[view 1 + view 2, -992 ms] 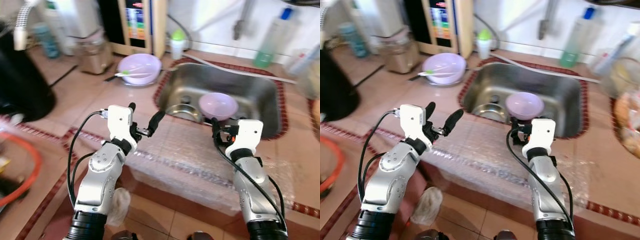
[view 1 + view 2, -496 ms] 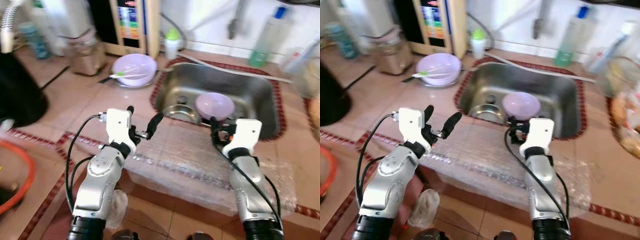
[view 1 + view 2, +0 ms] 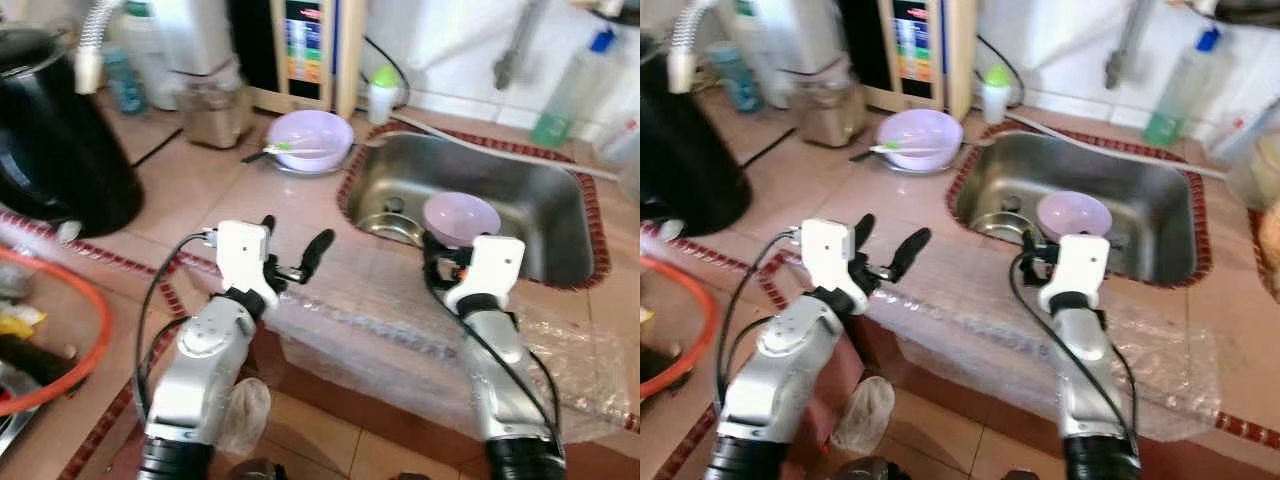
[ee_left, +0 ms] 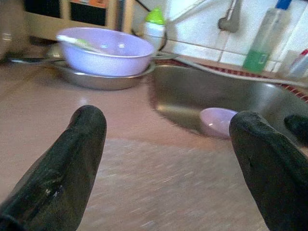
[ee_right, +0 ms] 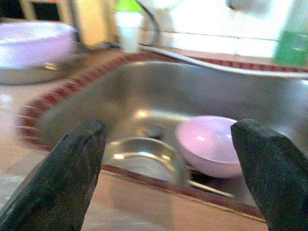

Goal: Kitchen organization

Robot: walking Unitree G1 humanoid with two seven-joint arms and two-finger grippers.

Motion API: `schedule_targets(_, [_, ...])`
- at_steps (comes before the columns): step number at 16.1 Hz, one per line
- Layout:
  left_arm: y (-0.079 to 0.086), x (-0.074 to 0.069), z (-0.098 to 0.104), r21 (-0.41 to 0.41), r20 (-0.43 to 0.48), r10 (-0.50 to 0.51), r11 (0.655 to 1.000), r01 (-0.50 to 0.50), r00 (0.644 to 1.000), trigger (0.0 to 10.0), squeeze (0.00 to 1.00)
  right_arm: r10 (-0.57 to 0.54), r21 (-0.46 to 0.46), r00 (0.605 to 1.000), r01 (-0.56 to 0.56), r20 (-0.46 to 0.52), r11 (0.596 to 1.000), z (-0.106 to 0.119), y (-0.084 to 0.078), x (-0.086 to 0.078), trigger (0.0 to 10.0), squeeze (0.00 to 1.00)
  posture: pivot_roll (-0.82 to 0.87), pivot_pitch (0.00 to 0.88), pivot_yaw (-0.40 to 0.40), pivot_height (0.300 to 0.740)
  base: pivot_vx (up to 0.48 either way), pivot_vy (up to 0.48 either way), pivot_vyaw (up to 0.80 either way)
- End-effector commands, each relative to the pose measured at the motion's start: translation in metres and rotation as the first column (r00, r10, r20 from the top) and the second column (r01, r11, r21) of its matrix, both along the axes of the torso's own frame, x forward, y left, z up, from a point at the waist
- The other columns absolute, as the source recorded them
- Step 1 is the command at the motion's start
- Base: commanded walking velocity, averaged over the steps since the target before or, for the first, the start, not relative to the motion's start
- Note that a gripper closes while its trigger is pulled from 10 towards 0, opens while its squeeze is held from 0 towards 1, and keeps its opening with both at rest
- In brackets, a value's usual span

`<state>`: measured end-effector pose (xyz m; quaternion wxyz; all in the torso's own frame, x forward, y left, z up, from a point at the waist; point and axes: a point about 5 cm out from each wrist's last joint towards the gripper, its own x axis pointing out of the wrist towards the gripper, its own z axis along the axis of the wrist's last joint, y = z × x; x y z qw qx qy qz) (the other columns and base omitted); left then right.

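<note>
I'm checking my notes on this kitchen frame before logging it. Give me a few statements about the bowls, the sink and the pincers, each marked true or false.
1. A purple bowl sits inside the steel sink. True.
2. The left pincer is shut on a spoon. False: its fingers are spread apart and hold nothing.
3. A second purple bowl rests on the counter left of the sink, with a utensil lying in it. True.
4. The right pincer grips the bowl in the sink. False: it is open, on the near side of the sink, pointing toward the bowl.
5. Clear bubble wrap covers the counter's front edge. True.
</note>
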<state>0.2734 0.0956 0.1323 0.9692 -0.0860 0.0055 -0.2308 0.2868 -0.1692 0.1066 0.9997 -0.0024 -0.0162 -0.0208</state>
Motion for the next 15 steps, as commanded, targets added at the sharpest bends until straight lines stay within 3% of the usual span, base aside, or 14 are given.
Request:
schedule_targets(1, [-0.002, -0.002, 0.006, -0.003, 0.019, -0.016, 1.0, 0.016, 1.0, 10.0, 0.0, -0.006, -0.013, 1.0, 0.006, 0.031, 1.0, 0.007, -0.003, -0.001, 10.0, 0.0, -0.06, 0.0, 0.04, 0.74, 0.0, 0.262, 0.0])
schedule_targets(9, [-0.004, -0.008, -0.002, 0.036, 0.004, -0.081, 0.996, 0.081, 0.997, 10.0, 0.0, -0.052, -0.057, 0.999, 0.053, 0.006, 0.997, -0.002, -0.012, -0.005, 10.0, 0.0, -0.07, 0.0, 0.042, 0.74, 0.0, 0.031, 0.0])
schedule_targets(13, [-0.001, -0.004, 0.007, -0.001, 0.017, -0.06, 0.998, 0.06, 0.998, 10.0, 0.0, 0.015, -0.044, 1.0, -0.015, 0.015, 0.999, 0.003, 0.0, 0.002, 10.0, 0.0, -0.03, 0.0, 0.043, 0.74, 0.0, 0.0, -0.74])
schedule_targets(15, [0.009, -0.006, 0.009, 0.001, 0.021, -0.061, 0.998, 0.061, 0.998, 10.0, 0.0, 0.083, -0.07, 0.996, -0.082, 0.015, 0.994, 0.007, 0.009, 0.009, 10.0, 0.0, -0.02, 0.021, 0.042, 0.74, 0.0, 0.0, -0.25])
